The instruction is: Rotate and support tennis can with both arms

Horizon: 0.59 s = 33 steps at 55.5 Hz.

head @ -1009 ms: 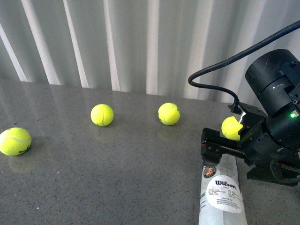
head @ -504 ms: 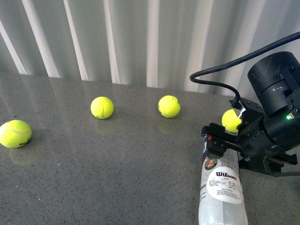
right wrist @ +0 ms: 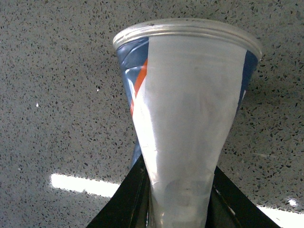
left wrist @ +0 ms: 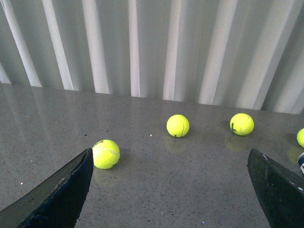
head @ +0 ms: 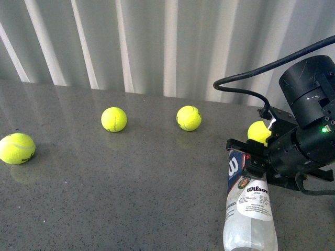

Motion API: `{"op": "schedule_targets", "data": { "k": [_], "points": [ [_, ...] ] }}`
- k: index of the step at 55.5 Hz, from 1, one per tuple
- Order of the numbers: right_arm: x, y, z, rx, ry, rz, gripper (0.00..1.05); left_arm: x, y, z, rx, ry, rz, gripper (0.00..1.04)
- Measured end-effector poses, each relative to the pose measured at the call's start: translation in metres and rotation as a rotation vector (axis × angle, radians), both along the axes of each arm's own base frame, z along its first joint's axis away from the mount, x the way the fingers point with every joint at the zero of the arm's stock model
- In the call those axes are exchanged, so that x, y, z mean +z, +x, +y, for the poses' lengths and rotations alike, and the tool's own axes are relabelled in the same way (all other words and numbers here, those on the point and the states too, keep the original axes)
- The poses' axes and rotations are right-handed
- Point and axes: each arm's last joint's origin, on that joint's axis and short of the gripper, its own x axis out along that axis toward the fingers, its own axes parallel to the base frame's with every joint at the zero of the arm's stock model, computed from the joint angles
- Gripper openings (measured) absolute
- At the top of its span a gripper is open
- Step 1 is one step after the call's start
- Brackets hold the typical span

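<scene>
One tennis can (head: 250,209), right tool (right wrist: 178,180) pinching its labelled end (contents unclear), left tool (left wrist: 170,151) spread wide

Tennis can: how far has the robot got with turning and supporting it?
Done: the right gripper is shut on the tennis can near its far end, squeezing it. In hand: probably the turning, with one arm only. Left: the left gripper is open over the table, away from the can, so two-arm support isn't there yet.
</scene>
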Motion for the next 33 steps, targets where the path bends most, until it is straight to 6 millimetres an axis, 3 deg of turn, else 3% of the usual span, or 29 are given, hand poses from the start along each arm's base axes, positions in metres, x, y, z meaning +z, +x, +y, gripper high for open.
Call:
{"op": "schedule_targets", "data": {
  "k": [23,33],
  "points": [
    [0.008,-0.001,0.003,0.019,-0.016,-0.035,0.14,0.0,0.0,0.0,0.0,0.0,0.0,0.98],
    [0.029,-0.002,0.013,0.089,-0.076,-0.181,0.12,0.0,0.0,0.0,0.0,0.0,0.0,0.98]
  ]
}}
